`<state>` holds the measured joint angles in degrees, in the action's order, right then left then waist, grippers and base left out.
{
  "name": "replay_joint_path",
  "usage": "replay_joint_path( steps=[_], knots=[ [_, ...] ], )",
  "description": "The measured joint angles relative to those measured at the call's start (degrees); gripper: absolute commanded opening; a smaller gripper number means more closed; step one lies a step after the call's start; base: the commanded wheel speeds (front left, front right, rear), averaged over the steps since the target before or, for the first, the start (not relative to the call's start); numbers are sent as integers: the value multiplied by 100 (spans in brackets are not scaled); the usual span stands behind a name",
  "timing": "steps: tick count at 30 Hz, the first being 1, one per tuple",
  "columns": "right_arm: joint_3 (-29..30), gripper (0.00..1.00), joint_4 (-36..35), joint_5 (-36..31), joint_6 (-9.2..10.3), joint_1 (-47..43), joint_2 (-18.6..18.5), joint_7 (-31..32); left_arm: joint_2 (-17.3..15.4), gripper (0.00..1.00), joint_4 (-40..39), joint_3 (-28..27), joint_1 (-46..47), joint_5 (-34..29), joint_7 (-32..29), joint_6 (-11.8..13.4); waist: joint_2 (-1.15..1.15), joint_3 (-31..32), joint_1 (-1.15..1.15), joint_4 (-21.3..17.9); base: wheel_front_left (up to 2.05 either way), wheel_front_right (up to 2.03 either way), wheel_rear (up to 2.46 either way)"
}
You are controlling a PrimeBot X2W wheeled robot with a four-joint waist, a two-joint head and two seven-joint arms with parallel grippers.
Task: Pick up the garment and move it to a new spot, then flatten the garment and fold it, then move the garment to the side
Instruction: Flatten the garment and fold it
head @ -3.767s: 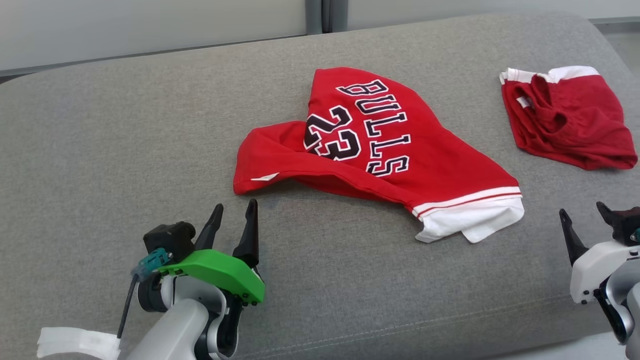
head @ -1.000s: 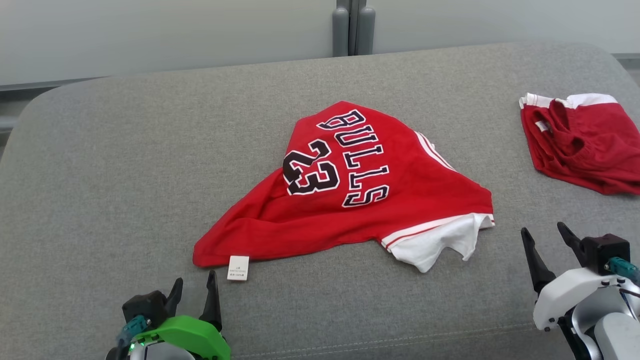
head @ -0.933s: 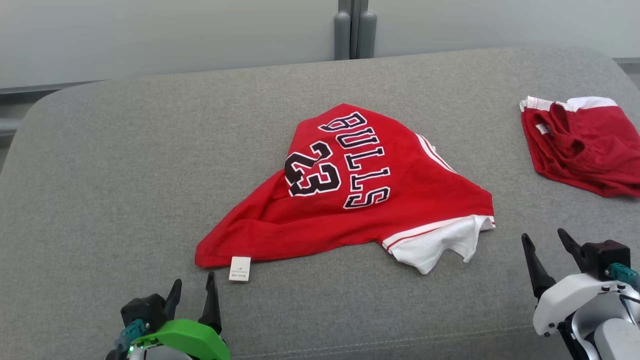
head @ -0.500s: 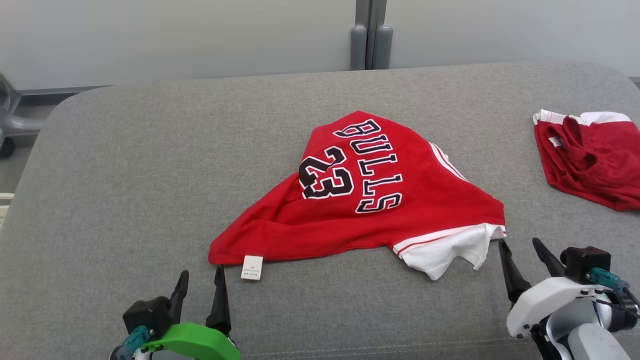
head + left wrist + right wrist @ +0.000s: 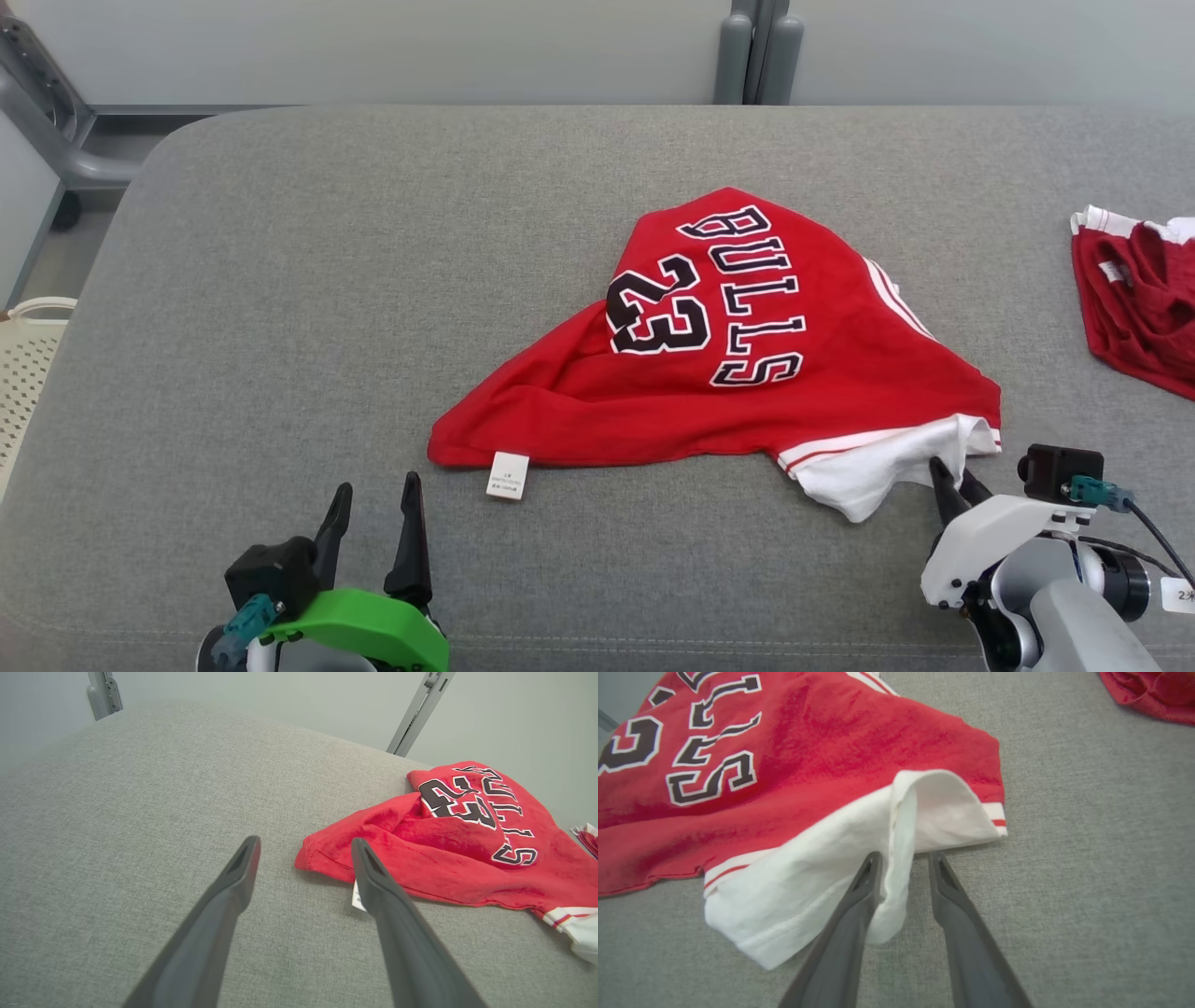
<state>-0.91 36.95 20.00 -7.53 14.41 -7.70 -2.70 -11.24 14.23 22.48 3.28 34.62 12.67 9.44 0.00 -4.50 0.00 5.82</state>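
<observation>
Advanced, the right pincer [image 5: 904, 855], half-narrowed, straddles the garment [image 5: 840, 392] at its hem; left pincer [image 5: 377, 482] gapes nearby.

The jersey [image 5: 747, 411] is bright red with black, white-edged lettering, a white band with thin red stripes and a small white tag [image 5: 508, 476]. The cushion [image 5: 280, 280] is flecked grey, and the other garment [image 5: 1139, 308] is darker red with white trim. The left gripper [image 5: 378, 483] has a green shell, the right gripper [image 5: 950, 472] a white one.
</observation>
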Motion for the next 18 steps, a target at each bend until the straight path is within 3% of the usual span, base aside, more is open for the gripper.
replay_joint_path(
  steps=[11, 18],
  knots=[
    [-78, 0, -5, 683, 0, -204, -669, 157, -14, 100, -166, -11, -23, 10, 11, 66, 0, -28, 0, -228, 0, 0, 0],
    [-169, 0, 1, 966, 0, -292, -792, 233, -14, 100, -170, 14, -28, 29, -1, 69, 0, -51, 0, -419, 0, 0, 0]
  ],
)
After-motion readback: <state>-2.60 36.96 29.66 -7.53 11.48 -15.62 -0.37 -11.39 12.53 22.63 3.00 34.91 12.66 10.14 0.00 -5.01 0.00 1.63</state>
